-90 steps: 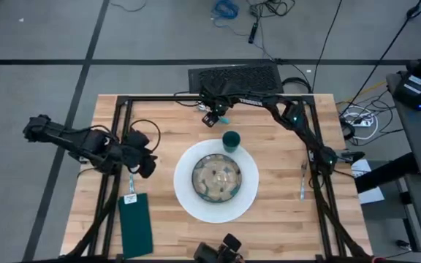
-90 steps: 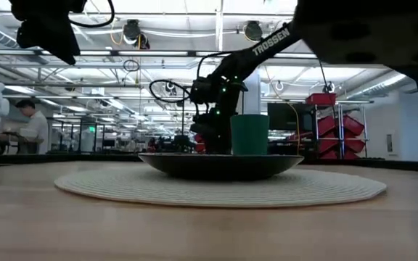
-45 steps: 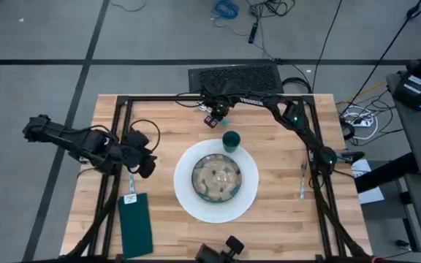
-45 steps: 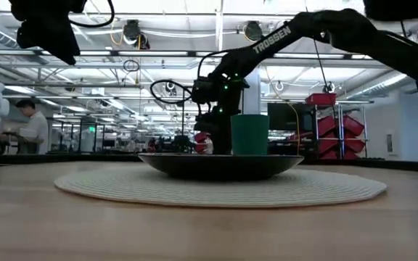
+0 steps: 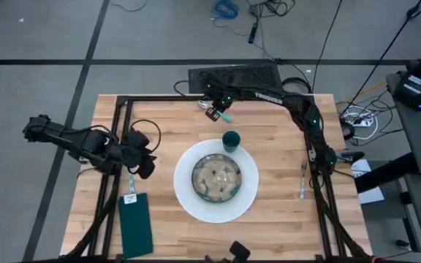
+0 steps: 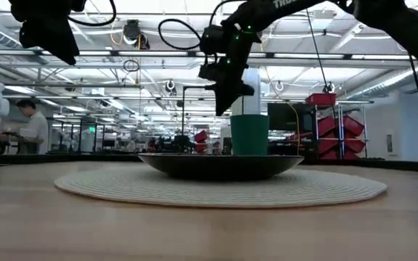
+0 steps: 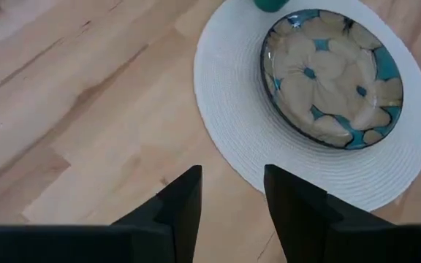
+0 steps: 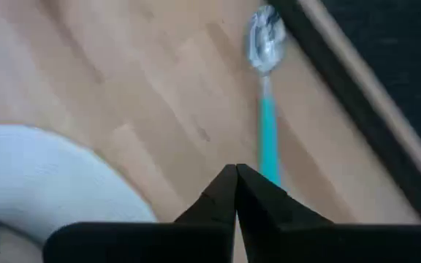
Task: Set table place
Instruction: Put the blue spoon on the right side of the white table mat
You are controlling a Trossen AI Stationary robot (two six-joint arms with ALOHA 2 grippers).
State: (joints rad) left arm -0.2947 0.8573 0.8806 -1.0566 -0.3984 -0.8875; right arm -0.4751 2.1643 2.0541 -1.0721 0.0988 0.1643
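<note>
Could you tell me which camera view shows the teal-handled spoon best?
The right wrist view: the spoon fills the frame, bowl and teal handle clear, lying on the table just ahead of the shut right gripper. The high view shows it small near the table's far edge. The low and left wrist views do not show it clearly.

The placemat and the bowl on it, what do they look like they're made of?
The round white placemat looks woven, likely fiber or vinyl cord, given its fine concentric ribs. The bowl looks like glazed ceramic: a glossy painted teal and beige flower pattern with a dark rim.
</note>
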